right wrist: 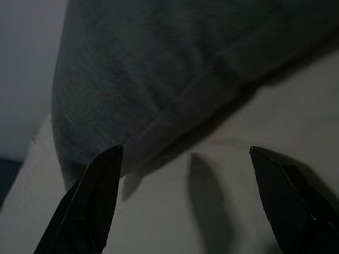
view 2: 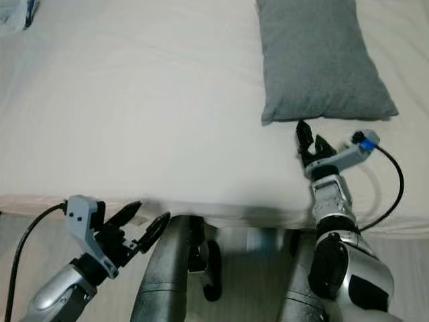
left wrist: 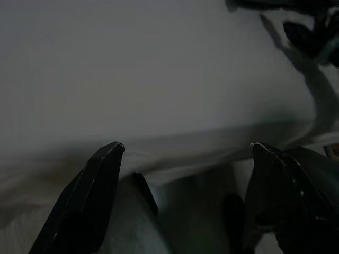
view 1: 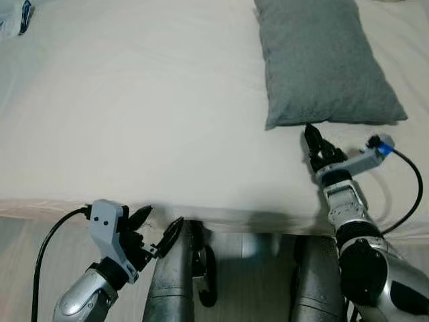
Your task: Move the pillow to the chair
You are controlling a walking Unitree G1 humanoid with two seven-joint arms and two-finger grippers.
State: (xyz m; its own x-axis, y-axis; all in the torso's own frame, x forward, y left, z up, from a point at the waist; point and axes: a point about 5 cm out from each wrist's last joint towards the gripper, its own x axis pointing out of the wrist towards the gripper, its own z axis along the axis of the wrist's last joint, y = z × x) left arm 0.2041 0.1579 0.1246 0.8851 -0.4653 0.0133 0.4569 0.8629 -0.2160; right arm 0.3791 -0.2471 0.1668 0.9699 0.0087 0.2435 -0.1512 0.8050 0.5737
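From the left eye view, the grey pillow (view 1: 322, 60) lies on the far right part of the bed (view 1: 147, 107), lengthwise away from the robot, flat on the pale sheet. The right end effector (view 1: 315, 142) is out over the bed, its fingers released and pointing at the pillow's near edge, the tips just beside that edge. A black cable (view 1: 409, 194) loops from its wrist off to the right. Down at the near left, the left end effector (view 1: 161, 225) hangs below the bed's near edge, fingers spread wide and gripping nothing. At the far left corner a small white and blue item (view 1: 17, 17) sits on the sheet, too cut off to identify. The right eye view gives the same layout. Over to the left wrist view, dim: two black fingertips (left wrist: 108, 159) stand well apart, with the bed's edge running across beyond them. And the right wrist view: fingertips (right wrist: 103, 174) parted, the pillow's seamed corner filling the far side, one tip right at the fabric, though contact is not clear, pale sheet beneath.
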